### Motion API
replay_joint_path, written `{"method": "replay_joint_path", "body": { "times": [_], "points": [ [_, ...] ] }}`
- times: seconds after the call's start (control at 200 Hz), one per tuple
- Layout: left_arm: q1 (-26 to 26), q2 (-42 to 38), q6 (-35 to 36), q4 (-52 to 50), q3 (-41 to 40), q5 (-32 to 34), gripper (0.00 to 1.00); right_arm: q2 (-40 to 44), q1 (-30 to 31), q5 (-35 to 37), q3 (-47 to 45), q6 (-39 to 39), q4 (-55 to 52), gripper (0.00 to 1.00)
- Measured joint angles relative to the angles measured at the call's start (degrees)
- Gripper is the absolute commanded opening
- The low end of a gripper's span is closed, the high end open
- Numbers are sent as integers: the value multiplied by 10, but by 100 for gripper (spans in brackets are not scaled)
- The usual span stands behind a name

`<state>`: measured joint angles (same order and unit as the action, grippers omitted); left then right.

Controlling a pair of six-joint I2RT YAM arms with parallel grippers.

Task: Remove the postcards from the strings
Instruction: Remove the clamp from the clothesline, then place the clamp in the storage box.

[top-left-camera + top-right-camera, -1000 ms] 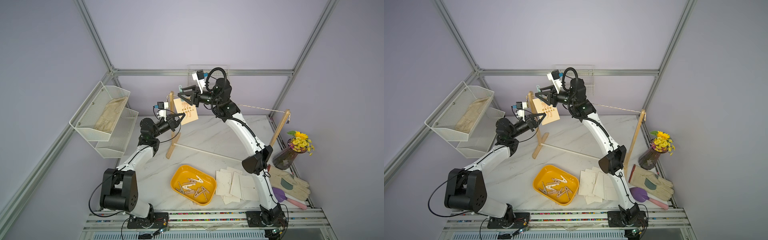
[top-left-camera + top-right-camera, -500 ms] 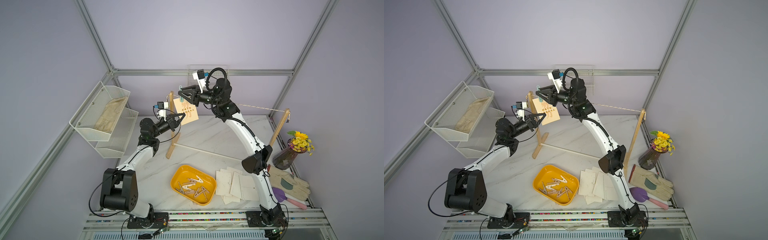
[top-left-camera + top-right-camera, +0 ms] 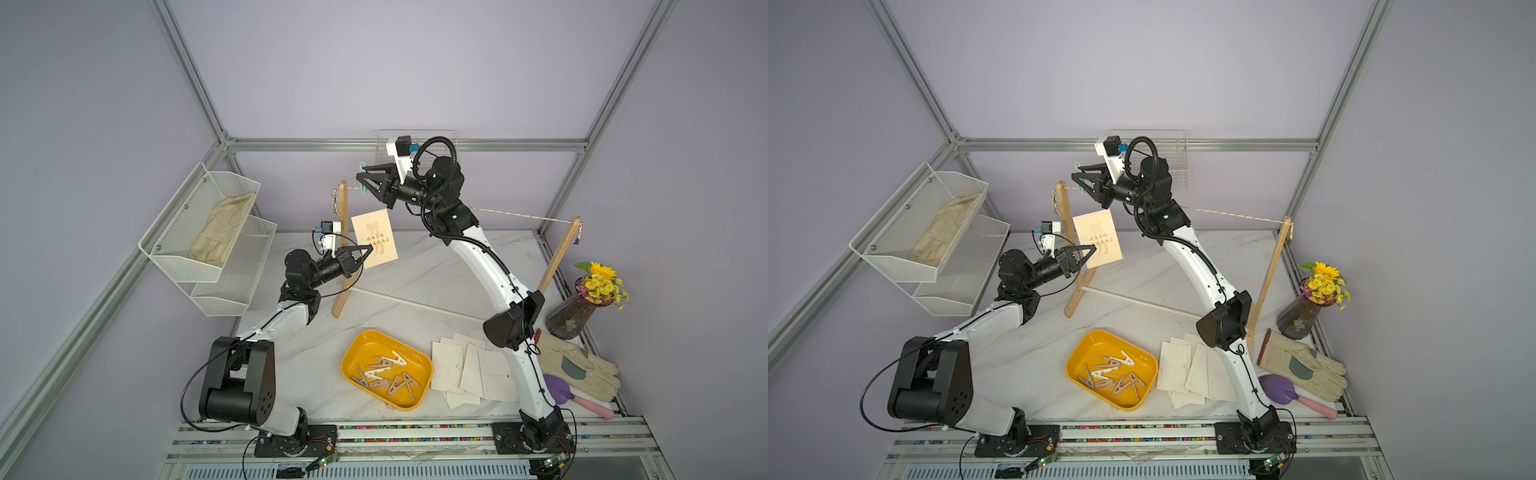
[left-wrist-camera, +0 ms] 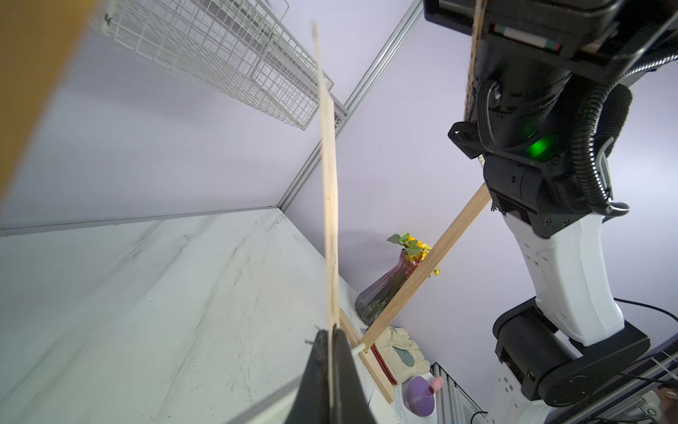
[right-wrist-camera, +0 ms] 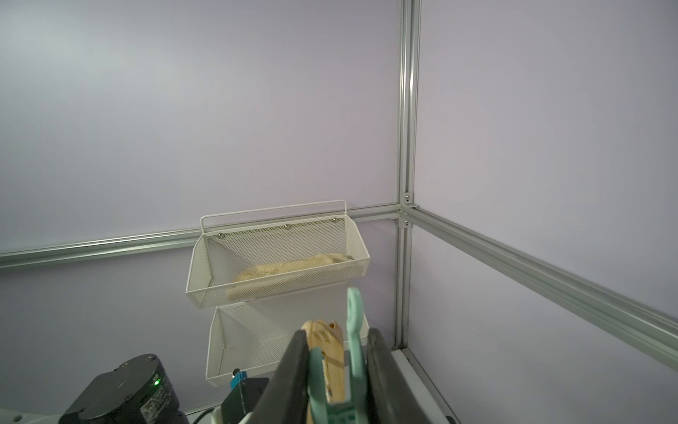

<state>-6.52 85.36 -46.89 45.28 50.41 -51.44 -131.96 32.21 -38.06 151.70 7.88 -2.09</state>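
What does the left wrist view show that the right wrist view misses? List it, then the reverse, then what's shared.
Left wrist only: the tan postcard edge-on in shut jaws, the vase, the string, the marble table. Right wrist only: a teal clothespin squeezed between jaws, the mesh shelf holding a cloth. Both: lilac wall and aluminium frame.

Plain lilac walls (image 3: 415,62) close the left, far and right sides, edged by an aluminium frame (image 3: 395,144). The surface (image 3: 415,274) is white marble with grey veins. A two-tier white mesh basket (image 3: 171,206) hangs on the left wall, a smaller wire basket (image 3: 1177,166) on the far one. The light is soft and even.
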Motion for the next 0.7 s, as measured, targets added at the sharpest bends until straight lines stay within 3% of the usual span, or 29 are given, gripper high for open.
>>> {"method": "replay_joint_path", "body": {
  "times": [0.24, 0.475, 0.545, 0.7],
  "points": [
    [-3, -63, 1, -11, -8, -25, 0, 27, 2, 57, -3, -66, 9, 28],
    [-6, -161, 62, -89, -8, -48, 0, 88, 2, 67, -22, -105, 7, 27],
    [-6, -207, 97, -128, -8, -40, 0, 142, 2, 67, -87, -109, 3, 27],
    [-6, -371, 215, -263, -8, 58, 0, 347, 2, 72, -385, -112, 38, 28]
  ]
}}
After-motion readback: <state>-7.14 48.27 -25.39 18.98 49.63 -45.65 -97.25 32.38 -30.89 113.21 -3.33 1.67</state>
